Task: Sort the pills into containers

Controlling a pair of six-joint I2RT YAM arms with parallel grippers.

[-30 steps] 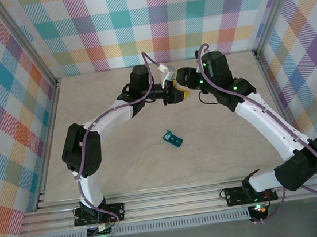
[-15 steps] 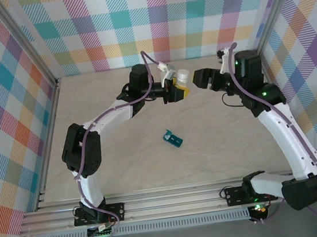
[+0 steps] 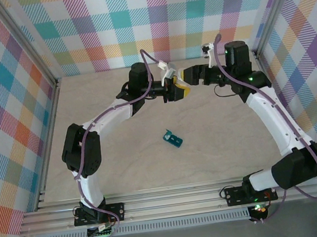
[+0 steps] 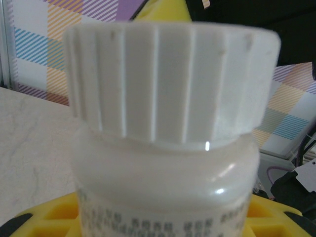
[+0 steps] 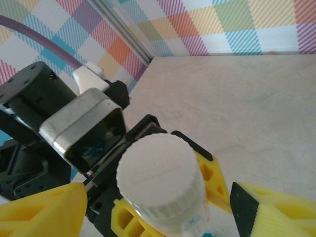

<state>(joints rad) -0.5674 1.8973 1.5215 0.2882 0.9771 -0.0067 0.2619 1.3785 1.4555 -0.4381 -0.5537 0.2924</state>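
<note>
1. Half a second back the right claw (image 3: 187,75) had pulled away from the bottle. Now it had come in close again, and its arm had swung nearer the back wall. The left arm and the pill box had stayed put.
2. On the left, the left arm (image 3: 98,123) bent up from its base. It reached over the table (image 3: 124,169) toward the middle at the back.
3. The teal pill box (image 3: 172,138) lay on the table near the middle. It was closer to the arm bases than both claws and well apart from them. Nothing touched it. It looked too small to tell if its lids were up or down.
4. The left claw (image 3: 178,88) pinched a small white bottle (image 4: 168,163) and held it up above the table. Its yellow fingers (image 5: 210,175) pressed on the bottle's sides, below the cap.
5. A white cap (image 4: 170,84) with ridges sat on the bottle. Its top faced the right claw. Small dark print ran around the bottle, too blurry to read.
6. The right claw was spread wide. In the right wrist view its yellow fingers (image 5: 42,210) stood one on each side of the cap, not touching it.
7. On the right, the right arm (image 3: 274,116) curved up from its base to that claw.
</note>
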